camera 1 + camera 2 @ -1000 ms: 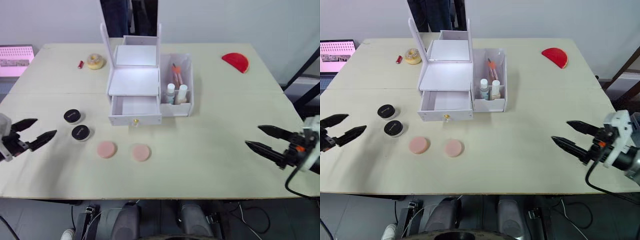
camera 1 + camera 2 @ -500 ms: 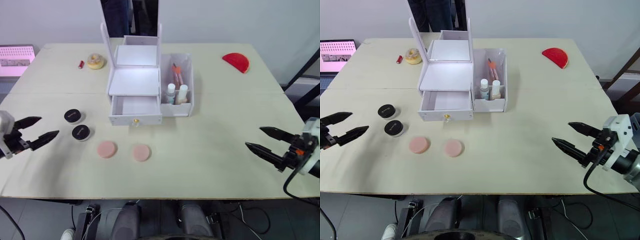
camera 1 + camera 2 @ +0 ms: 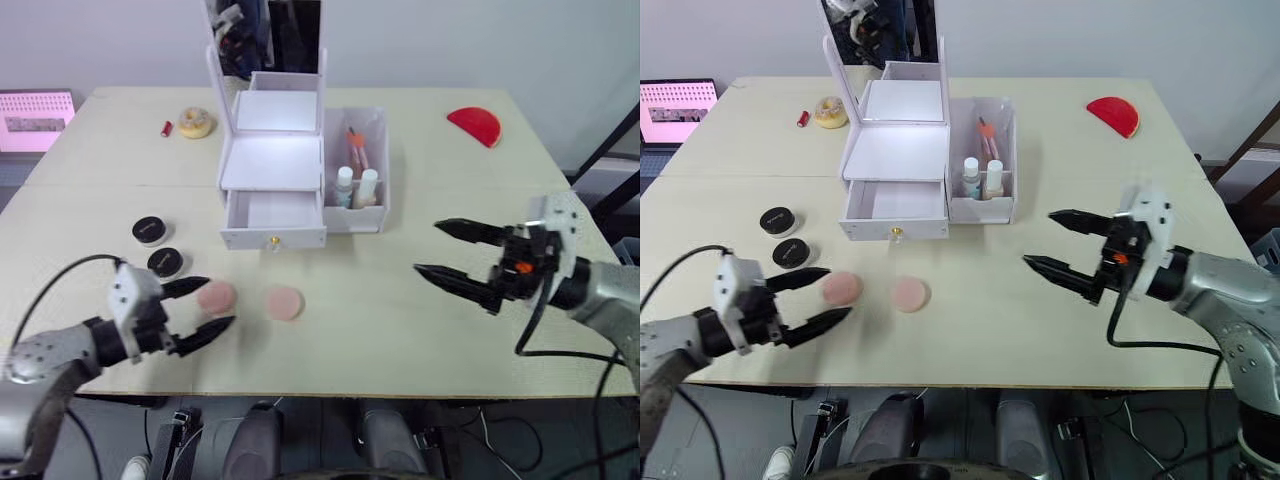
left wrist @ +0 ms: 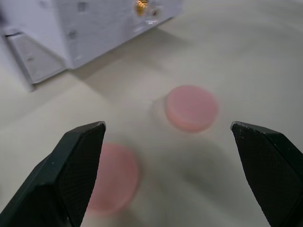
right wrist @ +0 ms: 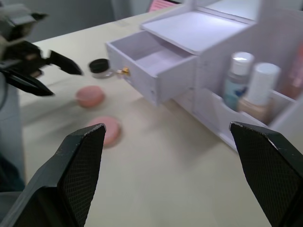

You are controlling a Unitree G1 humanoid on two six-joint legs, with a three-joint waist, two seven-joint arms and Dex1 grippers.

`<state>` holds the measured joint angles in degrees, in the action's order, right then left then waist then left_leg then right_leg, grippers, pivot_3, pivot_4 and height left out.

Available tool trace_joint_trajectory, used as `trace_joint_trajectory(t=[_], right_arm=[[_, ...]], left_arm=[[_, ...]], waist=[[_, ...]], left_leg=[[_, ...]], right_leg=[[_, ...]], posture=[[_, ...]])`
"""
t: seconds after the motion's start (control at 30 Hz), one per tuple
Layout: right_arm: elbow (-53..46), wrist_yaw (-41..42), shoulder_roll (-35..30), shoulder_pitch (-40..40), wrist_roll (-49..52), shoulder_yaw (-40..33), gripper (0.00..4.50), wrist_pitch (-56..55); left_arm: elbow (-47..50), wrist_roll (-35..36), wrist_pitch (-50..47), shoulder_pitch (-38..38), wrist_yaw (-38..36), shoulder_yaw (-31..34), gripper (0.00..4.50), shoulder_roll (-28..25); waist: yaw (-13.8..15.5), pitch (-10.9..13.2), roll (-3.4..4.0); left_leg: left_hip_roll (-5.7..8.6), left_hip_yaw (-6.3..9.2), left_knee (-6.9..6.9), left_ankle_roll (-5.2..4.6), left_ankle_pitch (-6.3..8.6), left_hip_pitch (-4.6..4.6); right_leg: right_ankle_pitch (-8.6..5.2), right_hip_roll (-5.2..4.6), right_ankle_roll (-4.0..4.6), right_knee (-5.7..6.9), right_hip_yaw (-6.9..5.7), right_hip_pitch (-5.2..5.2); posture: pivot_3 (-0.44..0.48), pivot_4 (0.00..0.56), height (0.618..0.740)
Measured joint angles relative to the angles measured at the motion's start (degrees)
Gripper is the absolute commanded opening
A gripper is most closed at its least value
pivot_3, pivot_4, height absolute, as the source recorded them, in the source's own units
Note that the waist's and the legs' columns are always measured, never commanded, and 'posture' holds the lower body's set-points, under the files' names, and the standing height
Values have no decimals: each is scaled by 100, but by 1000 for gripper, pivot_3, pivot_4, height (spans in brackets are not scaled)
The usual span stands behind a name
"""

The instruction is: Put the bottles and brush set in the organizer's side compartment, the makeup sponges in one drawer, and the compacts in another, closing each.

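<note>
Left eye view: the white organizer stands mid-table with its lower drawer pulled out and nothing seen inside. Its side compartment holds two bottles upright at the front and the brush set behind them. Two makeup sponges lie on the table in front of the drawer; two black compacts sit to their left. The left gripper has its fingers spread, above the table short of the left-hand sponge and holding nothing.

Right eye view: the right gripper hovers right of the organizer, fingers wide apart, empty.

Left wrist view: both sponges lie beyond the spread fingers.

Right wrist view: the open drawer, bottles and both sponges are visible; fingers apart.
</note>
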<state>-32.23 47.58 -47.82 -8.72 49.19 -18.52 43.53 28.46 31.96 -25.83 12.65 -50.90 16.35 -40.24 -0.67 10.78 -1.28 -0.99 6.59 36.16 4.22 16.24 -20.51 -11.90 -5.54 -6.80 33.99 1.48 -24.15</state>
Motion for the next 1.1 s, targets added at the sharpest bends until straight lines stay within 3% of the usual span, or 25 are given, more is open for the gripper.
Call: trace_joint_trajectory(t=[0.17, 0.33, 0.47, 0.73, 1.1], right_arm=[[-178, -291, 123, -610, 125, 651, 4500, 246], [-203, -483, 171, -736, 169, 875, 4500, 364], [-201, -550, 169, -755, 170, 901, 4500, 387], [-160, -540, 170, -1104, 173, 1040, 4500, 394], [57, -306, 144, -1780, 152, 1181, 4500, 401]], left_arm=[[680, -648, -446, -63, 1149, -1173, 4465, 538], [1243, -1023, -1278, -508, 2017, -1840, 4465, 680], [1451, -1093, -2182, -958, 2352, -1958, 4465, 428], [1669, -872, -3743, -1830, 2755, -2288, 4465, 572], [1248, -1046, -4000, -2085, 3020, -2809, 4465, 668]], waist=[[-4, 0, -2], [11, -1, -3], [-13, 0, -2], [-13, 0, -2], [-8, -1, -3]], left_leg=[[1, 1, -4, 0, 0, -3], [3, 4, 4, 0, 0, 0], [3, 4, 3, -1, 0, 5], [3, 4, -1, -1, 0, 2], [4, 5, 2, -1, 0, 5]], right_leg=[[13, 1, 19, 0, 0, 0], [4, 2, 5, 2, 0, 5], [1, 3, 0, 5, -1, 5], [9, 2, 13, 3, 0, 5], [6, 2, 8, 4, -1, 6]], posture=[[0, 150, 740], [0, 150, 740], [0, 150, 740], [0, 150, 740], [0, 150, 740]])
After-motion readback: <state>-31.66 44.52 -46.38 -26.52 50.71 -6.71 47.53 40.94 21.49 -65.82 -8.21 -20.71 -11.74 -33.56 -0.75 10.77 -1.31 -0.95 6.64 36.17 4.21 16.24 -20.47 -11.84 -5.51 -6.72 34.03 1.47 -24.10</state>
